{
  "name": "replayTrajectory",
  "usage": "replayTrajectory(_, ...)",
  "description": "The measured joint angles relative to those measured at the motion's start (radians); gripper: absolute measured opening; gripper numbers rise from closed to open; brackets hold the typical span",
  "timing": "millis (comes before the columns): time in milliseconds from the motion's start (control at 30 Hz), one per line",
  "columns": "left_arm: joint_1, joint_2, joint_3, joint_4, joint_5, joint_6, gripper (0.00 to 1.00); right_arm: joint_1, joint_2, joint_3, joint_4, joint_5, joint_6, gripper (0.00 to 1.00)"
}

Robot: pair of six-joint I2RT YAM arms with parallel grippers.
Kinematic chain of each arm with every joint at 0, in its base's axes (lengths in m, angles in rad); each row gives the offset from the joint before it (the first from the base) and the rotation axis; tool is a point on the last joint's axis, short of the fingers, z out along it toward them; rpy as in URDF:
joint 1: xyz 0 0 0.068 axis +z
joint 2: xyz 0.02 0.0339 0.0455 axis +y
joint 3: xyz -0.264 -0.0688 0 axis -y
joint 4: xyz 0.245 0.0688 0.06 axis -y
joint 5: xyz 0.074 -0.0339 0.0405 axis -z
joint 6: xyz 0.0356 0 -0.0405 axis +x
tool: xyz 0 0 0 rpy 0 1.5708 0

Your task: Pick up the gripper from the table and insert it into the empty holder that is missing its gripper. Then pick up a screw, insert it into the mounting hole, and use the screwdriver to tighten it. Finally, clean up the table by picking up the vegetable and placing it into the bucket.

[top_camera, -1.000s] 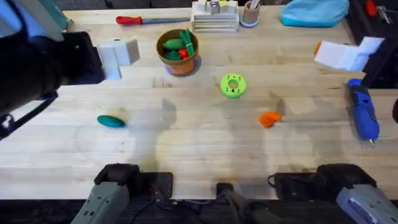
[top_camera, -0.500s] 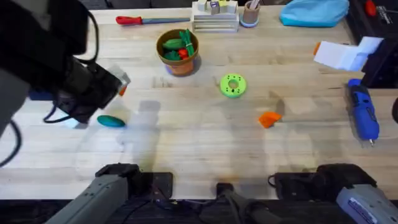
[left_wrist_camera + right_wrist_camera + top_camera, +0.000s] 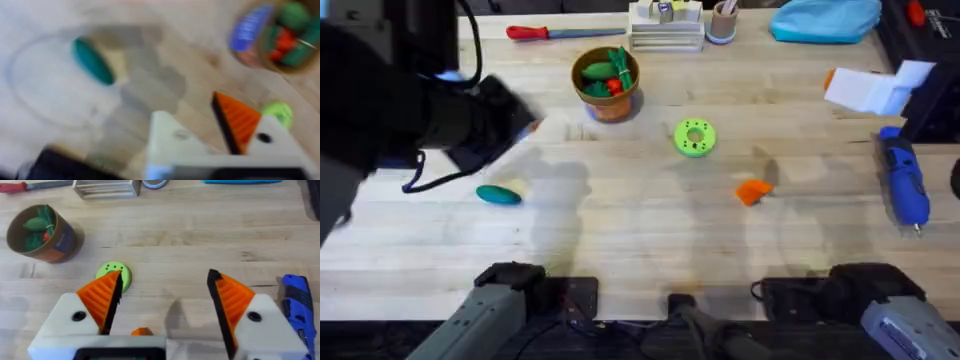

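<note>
The loose orange gripper (image 3: 753,190) lies on the table (image 3: 640,230) right of centre; its tip also peeks in the right wrist view (image 3: 142,331). My left arm (image 3: 440,120) hangs dark and blurred over the table's left side. The left gripper (image 3: 200,120) carries the holder (image 3: 172,142), a bare white block with a screw hole. A teal vegetable (image 3: 499,195) (image 3: 92,60) lies below that arm. The bucket (image 3: 607,82) (image 3: 42,232) holds green and red pieces. My right gripper (image 3: 165,290) is open and empty, near the far right (image 3: 865,88). The blue screwdriver (image 3: 905,180) (image 3: 297,305) lies at the right edge.
A flat green ring disc (image 3: 695,137) (image 3: 114,274) sits between the bucket and the orange piece. A red-handled tool (image 3: 542,32), a stack of trays (image 3: 665,30) and a blue cloth (image 3: 825,20) line the far edge.
My left arm has swung over the table's left side, first toward the teal vegetable, then back up toward the bucket. The objects and the right gripper have not moved.
</note>
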Motion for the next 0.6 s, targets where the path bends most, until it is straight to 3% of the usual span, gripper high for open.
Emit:
replayTrajectory(133,-0.066,-0.065,0.0,0.17,0.182,0.267,0.921,0.0,0.0,0.0,0.0,0.0,0.0,0.992)
replayTrajectory(167,-0.08,-0.078,0.0,0.208,0.226,0.32,0.971,0.0,0.0,0.0,0.0,0.0,0.0,0.992)
replayTrajectory(233,-0.109,-0.103,0.0,0.294,0.312,0.423,0.991,0.0,0.0,0.0,0.0,0.0,0.0,0.992)
replayTrajectory(367,-0.135,-0.14,0.0,0.434,0.414,0.527,0.993,0.0,0.0,0.0,0.0,0.0,0.0,0.992)
replayTrajectory(467,-0.136,-0.156,0.0,0.484,0.464,0.536,0.992,0.0,0.0,0.0,0.0,0.0,0.0,0.992)
replayTrajectory(600,-0.136,-0.154,0.0,0.469,0.5,0.513,0.993,0.0,0.0,0.0,0.0,0.0,0.0,0.992)
